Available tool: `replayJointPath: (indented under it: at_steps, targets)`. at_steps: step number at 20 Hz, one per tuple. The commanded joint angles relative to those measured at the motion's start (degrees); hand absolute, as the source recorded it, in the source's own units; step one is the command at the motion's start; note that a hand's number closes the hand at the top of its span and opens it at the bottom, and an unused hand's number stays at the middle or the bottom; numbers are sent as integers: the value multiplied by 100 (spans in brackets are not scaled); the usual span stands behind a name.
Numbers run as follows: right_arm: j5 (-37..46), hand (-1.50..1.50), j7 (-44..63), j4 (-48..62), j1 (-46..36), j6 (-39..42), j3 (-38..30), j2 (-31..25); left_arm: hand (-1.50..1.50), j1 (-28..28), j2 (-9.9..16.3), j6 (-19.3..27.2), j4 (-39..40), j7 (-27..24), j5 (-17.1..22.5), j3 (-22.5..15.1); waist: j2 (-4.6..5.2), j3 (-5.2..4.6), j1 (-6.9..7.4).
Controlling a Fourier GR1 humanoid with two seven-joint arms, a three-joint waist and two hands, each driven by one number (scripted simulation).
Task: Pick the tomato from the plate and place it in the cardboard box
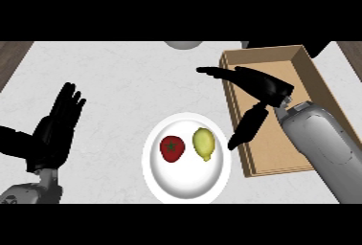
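Even, bright light from above, no glare. White plate [185,184] w/ soft grey shading along its lower inside; counter [120,91] evenly lit, cast shadows v. faint. Black hands read as near-flat dark shapes, detail lost. Grey object at top edge [185,45] cut off, possibly a bowl.

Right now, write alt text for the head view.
A red tomato and a yellow lemon lie side by side on a white plate. The open right hand hovers over the cardboard box; the open left hand rests at left.
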Motion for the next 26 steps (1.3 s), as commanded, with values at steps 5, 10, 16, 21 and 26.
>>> replayJointPath:
  at_steps: [5, 10, 16, 21, 26]
  targets:
    - [268, -150, 1098, -829, 276, 226, -126, 646, 0, -219, -223, 23, 52, 183, -276, 100, 9, 3, -18]
    - [710, -150, 1181, -420, 310, 307, -197, 968, 0, -240, -164, -289, 114, 193, -140, 366, 15, 3, 1]
    - [1265, -150, 1083, -555, 787, 265, 2, 1456, 0, -138, -429, -368, 271, -96, -351, 330, 14, 3, -5]
    - [1959, -150, 554, -50, 822, -79, -77, 1766, 0, -26, -450, -282, -279, 294, -428, 413, 17, 4, 16]
    - [2050, -150, 332, 354, 656, 65, -360, 1899, 0, 28, -206, -762, -169, 345, -196, 729, 21, 4, 30]
